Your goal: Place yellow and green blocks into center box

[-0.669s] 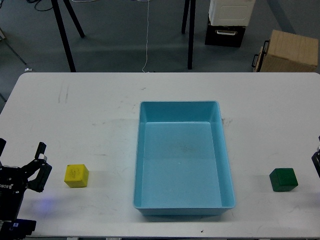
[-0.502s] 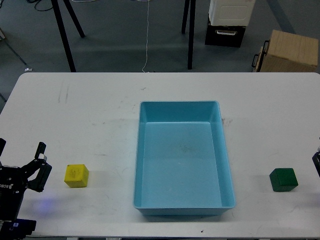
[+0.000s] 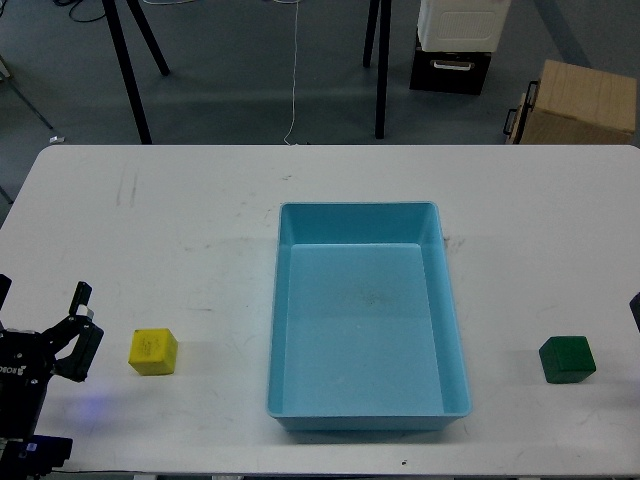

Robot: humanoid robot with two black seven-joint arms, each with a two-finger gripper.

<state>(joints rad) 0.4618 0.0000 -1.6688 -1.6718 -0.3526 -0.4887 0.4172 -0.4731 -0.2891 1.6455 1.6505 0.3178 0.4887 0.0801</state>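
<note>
A yellow block lies on the white table at the front left. My left gripper is just left of it, apart from it, open and empty, with one finger nearest the block. A green block lies at the front right. Only a dark sliver of my right gripper shows at the right edge, up and right of the green block; its fingers cannot be made out. The light blue box sits in the table's middle with nothing in it.
Beyond the table's far edge stand black stand legs, a white and black case and a wooden cabinet on the floor.
</note>
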